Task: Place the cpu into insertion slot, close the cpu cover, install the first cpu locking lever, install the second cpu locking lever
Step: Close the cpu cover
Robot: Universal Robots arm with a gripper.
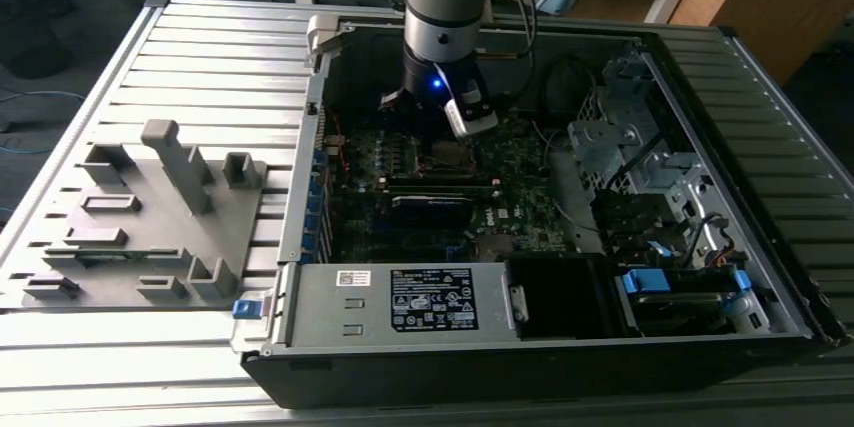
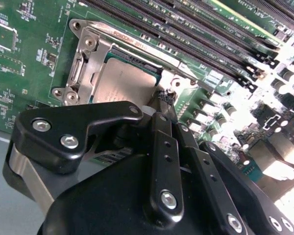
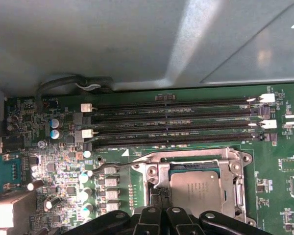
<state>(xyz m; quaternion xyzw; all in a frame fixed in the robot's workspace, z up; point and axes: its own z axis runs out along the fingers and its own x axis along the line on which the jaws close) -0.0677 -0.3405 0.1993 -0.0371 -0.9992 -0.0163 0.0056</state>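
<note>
In both wrist views the cpu (image 2: 121,84) (image 3: 196,188) lies flat in the insertion slot (image 2: 83,73) (image 3: 154,174), its dull silver top showing. The cpu cover (image 2: 95,49) (image 3: 237,171), a silvery frame, lies down around the chip. My gripper (image 2: 164,97) (image 3: 162,211) hangs low over one corner of the socket with its black fingers (image 2: 161,147) drawn together, tips right at the cover's edge. A thin metal locking lever (image 3: 108,169) runs out sideways from the socket. In the exterior view the gripper (image 1: 454,139) stands over the socket (image 1: 449,155) in the middle of the motherboard.
Long black memory slots (image 3: 176,122) (image 2: 196,34) run right beside the socket. The open computer case (image 1: 400,307) encloses the board, with a drive cage (image 1: 627,147) on the exterior view's right. A grey fixture plate (image 1: 147,217) lies on the exterior view's left.
</note>
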